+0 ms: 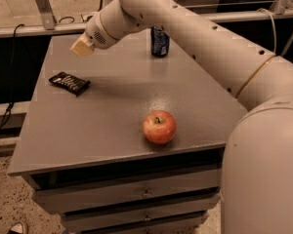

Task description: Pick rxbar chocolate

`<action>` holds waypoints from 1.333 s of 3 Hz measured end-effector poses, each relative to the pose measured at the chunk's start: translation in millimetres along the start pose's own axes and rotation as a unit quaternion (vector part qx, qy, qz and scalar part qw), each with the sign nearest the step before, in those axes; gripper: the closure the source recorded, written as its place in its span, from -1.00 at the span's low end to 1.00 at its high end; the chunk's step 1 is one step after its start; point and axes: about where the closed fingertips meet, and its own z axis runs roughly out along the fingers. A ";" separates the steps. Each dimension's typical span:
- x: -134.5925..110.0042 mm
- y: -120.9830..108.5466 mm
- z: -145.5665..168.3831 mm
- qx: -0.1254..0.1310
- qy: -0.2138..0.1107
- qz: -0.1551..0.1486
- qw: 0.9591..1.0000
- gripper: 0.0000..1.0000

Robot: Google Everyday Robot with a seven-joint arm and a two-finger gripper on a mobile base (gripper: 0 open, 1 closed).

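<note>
The rxbar chocolate (69,83), a flat black bar with white lettering, lies on the grey table (112,106) near its left edge. My gripper (81,47) hangs above the table, a little behind and to the right of the bar, and is not touching it. Nothing shows in the gripper. The arm reaches in from the right across the back of the table.
A red apple (159,126) sits near the table's front edge, right of centre. A dark blue soda can (159,42) stands at the back, partly behind my arm. The table has drawers below. A metal rail runs behind the table.
</note>
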 end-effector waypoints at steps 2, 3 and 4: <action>-5.0 35.1 22.4 -0.057 -0.018 0.039 0.997 0.24; -1.7 54.8 35.6 -0.080 0.000 0.054 0.995 -0.21; 8.7 66.8 47.2 -0.088 0.023 0.065 0.994 -0.68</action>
